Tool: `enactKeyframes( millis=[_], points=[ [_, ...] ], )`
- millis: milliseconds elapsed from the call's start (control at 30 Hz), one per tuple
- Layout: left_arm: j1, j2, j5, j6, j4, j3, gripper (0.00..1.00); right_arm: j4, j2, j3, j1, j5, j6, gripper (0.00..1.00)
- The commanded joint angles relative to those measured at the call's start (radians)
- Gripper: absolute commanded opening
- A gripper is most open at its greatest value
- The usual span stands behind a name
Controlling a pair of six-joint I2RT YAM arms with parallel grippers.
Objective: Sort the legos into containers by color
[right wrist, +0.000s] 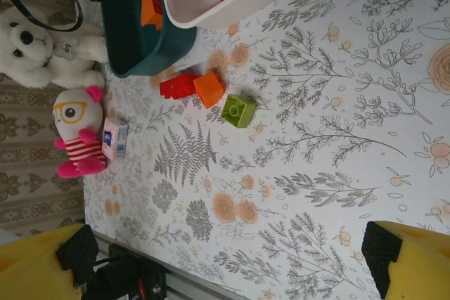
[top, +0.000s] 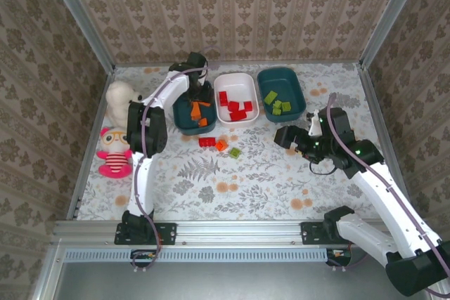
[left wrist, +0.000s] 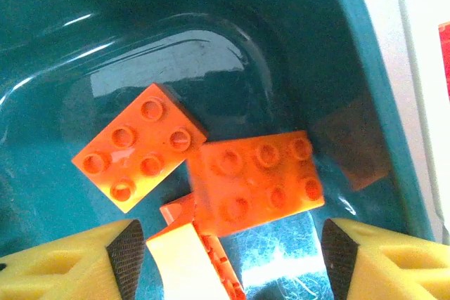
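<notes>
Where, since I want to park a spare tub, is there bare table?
Bare: the near table between the three loose legos and the arm bases, left of the right gripper. Crowded: the back row of containers and the left edge with plush toys.

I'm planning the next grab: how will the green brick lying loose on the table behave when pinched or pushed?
The green brick looks like hard moulded plastic, so probably stiff. Being small, it is likely light and may skid across the patterned table if nudged. Its boxy shape should keep it from rolling.
</notes>
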State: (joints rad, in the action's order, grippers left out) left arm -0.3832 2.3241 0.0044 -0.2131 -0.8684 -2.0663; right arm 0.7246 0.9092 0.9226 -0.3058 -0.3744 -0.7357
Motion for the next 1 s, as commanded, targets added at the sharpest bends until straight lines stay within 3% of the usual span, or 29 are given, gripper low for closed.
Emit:
enactKeyframes(
  millis=[0,267,467,633,767,967],
  points=[
    [0.007,-0.051,0.017,-0.011,-0.023,-0.015,0.74,-0.013,0.011,0.041,-0.007,-0.017,0.030,1.00],
    [0.008,-0.252,-0.007,-0.118,-0.014,0.024,0.76,-0.001,0.062,0.097,-0.040,0.022,0.097,0.95],
    [0.007,-0.482,0.000,-0.264,0.010,0.174,0.73,0.030,0.166,0.210,-0.183,0.152,0.197,0.91],
    [0.005,-0.726,0.028,-0.426,0.069,0.460,0.69,-0.002,0.280,0.281,-0.326,0.232,0.297,0.87],
    [-0.013,-0.947,0.052,-0.571,0.143,0.766,0.69,-0.066,0.427,0.321,-0.439,0.281,0.469,0.84],
    [-0.039,-1.273,0.048,-0.758,0.182,1.165,0.69,-0.181,0.685,0.388,-0.479,0.219,0.650,0.81]
  ],
)
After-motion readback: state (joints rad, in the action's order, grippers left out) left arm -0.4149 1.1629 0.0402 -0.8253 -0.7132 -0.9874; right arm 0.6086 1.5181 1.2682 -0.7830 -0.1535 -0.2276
